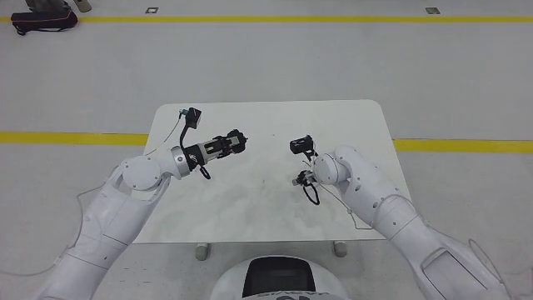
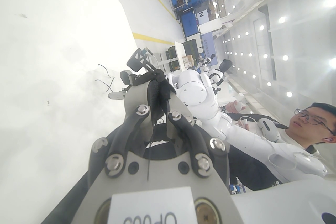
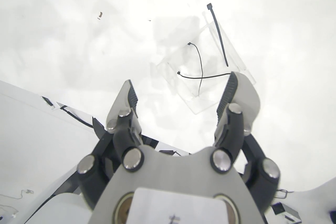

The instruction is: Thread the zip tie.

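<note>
Right tool, wide open and empty, hangs over the clear tray near the tabletop middle; the zip tie runs lengthwise away from it; left tool, pinched shut, is well apart

A white counter with rounded corners carries a clear plastic tray that lies flat on its top. On the tray lies a thick black zip tie, with its head at the tray's edge. Beside it a thin curved tie crosses a second thin tie. A few dark specks dot the counter near the tray.
</note>
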Tool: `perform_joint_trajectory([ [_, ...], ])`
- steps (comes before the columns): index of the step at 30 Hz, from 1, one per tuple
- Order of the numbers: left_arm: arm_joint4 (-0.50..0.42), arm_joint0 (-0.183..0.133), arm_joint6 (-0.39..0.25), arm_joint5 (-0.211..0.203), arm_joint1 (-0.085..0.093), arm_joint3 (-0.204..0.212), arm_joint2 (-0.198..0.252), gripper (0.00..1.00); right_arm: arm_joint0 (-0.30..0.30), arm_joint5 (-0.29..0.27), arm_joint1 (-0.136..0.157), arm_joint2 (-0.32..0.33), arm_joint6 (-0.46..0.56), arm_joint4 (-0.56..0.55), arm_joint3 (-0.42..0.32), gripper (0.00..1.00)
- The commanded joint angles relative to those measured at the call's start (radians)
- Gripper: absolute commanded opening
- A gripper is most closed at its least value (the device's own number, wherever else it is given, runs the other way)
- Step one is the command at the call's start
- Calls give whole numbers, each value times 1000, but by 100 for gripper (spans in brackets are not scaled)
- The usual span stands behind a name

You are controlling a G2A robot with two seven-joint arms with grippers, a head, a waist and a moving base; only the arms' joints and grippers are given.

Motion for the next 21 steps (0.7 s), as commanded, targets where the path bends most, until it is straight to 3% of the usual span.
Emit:
perform_joint_trajectory([
  [1, 0, 0, 0, 0, 0, 0, 0, 0, 5, -2, -5, -6, 1, 4, 14, 36],
  [7, 0, 0, 0, 0, 0, 0, 0, 0, 20, 0, -18, -24, -4, -3, 52, 30],
  [21, 0, 0, 0, 0, 0, 0, 0, 0, 40, 21, -43, -54, -20, -46, 118, 33],
])
